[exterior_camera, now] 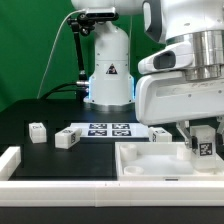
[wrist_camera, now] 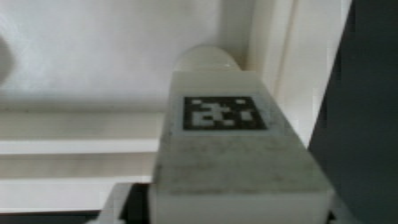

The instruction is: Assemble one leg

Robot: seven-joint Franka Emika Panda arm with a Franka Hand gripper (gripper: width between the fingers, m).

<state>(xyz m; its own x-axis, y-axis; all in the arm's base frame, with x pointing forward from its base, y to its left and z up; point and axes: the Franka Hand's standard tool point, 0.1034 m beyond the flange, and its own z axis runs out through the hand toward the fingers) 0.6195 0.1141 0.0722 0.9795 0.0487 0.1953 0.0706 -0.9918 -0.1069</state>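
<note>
My gripper is shut on a leg, a small white block with a black-and-white tag on its face. It holds the leg upright over the near right corner of the large white tray-like part. In the wrist view the leg fills the middle, held between the jaws of my gripper, with the tray-like part's rim behind it. Whether the leg touches the part is hidden.
Three more legs lie on the black table: one at the exterior view's left, one beside it, one by the marker board's right end. The marker board lies mid-table. A white rail runs along the front.
</note>
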